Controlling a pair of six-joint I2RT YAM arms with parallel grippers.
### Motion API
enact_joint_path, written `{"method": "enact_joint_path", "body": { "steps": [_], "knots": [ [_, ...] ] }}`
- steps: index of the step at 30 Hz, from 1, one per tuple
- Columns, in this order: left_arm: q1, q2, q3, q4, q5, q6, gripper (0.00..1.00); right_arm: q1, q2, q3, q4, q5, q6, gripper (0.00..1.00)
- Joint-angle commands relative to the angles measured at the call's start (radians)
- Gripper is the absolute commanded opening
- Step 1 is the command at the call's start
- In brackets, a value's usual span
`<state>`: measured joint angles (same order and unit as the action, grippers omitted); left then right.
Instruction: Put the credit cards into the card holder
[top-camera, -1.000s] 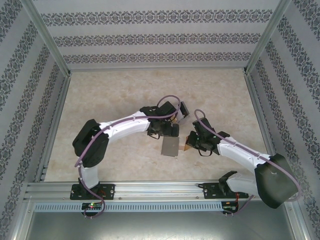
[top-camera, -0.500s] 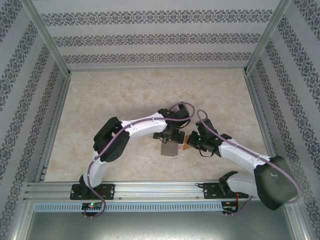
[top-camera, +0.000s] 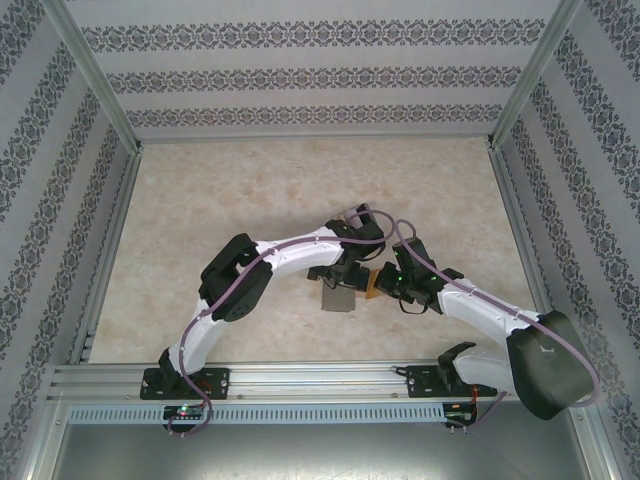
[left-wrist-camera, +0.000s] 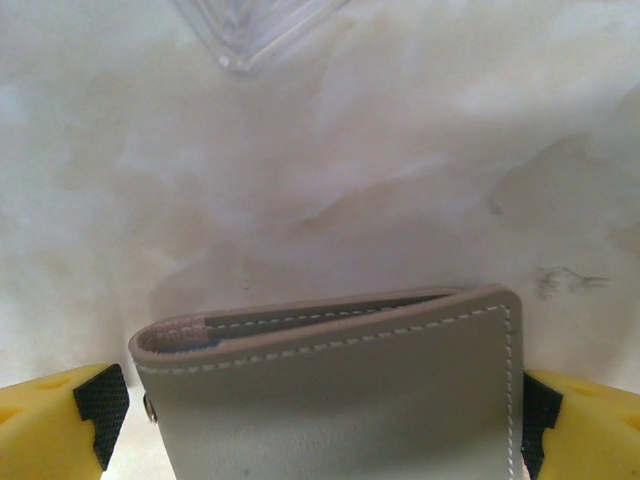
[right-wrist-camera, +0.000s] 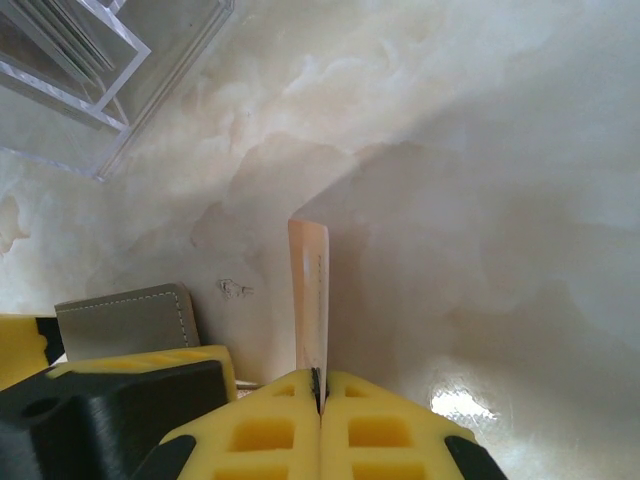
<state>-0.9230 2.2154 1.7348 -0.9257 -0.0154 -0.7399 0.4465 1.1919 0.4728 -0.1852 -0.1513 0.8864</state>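
From its base at the near-left corner, the left arm (top-camera: 260, 270) reached up and across the marbled worktop (top-camera: 200, 200) to about mid-width, nearer the near edge than the far one; the left gripper (top-camera: 343, 280) was set down over the card holder (top-camera: 338, 300), a flat grey folded wallet with pale stitching. In the left wrist view the gripper (left-wrist-camera: 320, 415) had its yellow fingers with their black pads (left-wrist-camera: 100, 410) on either side of the card holder (left-wrist-camera: 340, 390), wide open and not clamped on it; the fold's open lip faced away from the camera, and a corner of a clear plastic box (left-wrist-camera: 255, 30) lay well beyond it on the worktop (left-wrist-camera: 400, 180). Just to the right of the holder, a tan credit card (top-camera: 371, 288) was held by the right gripper (top-camera: 378, 285), whose arm (top-camera: 480, 310) came in from the near-right corner, so the two grippers were close beside each other. In the right wrist view the gripper (right-wrist-camera: 320, 385) had its yellow fingers pressed together on the lower end of the credit card (right-wrist-camera: 308, 290); the card stood on edge, upright and thin-side to the camera, above the worktop (right-wrist-camera: 480, 200); the card holder (right-wrist-camera: 125, 320) showed low on the left, apart from the card, and the clear plastic box (right-wrist-camera: 90, 50) lay further off at the upper left.
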Motion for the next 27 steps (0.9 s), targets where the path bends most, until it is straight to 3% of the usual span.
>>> {"method": "enact_joint_path", "body": {
  "steps": [1,9,17,24,27],
  "knots": [
    [-0.012,0.006,0.009,-0.077,-0.051,-0.008,0.99,-0.012,0.028,-0.029,-0.059,0.031,-0.019,0.03],
    [-0.01,-0.087,-0.004,-0.11,-0.123,-0.009,0.99,-0.012,0.048,-0.019,-0.09,0.073,-0.024,0.02],
    [-0.01,-0.177,-0.075,-0.091,-0.138,-0.025,0.87,-0.014,0.073,-0.005,-0.09,0.076,-0.032,0.02],
    [-0.007,-0.264,-0.168,-0.076,-0.164,-0.053,0.53,-0.014,0.077,0.007,-0.097,0.078,-0.033,0.01],
    [0.005,-0.327,-0.246,-0.028,-0.169,-0.065,0.31,-0.014,0.074,0.01,-0.099,0.077,-0.035,0.01]
  ]
}}
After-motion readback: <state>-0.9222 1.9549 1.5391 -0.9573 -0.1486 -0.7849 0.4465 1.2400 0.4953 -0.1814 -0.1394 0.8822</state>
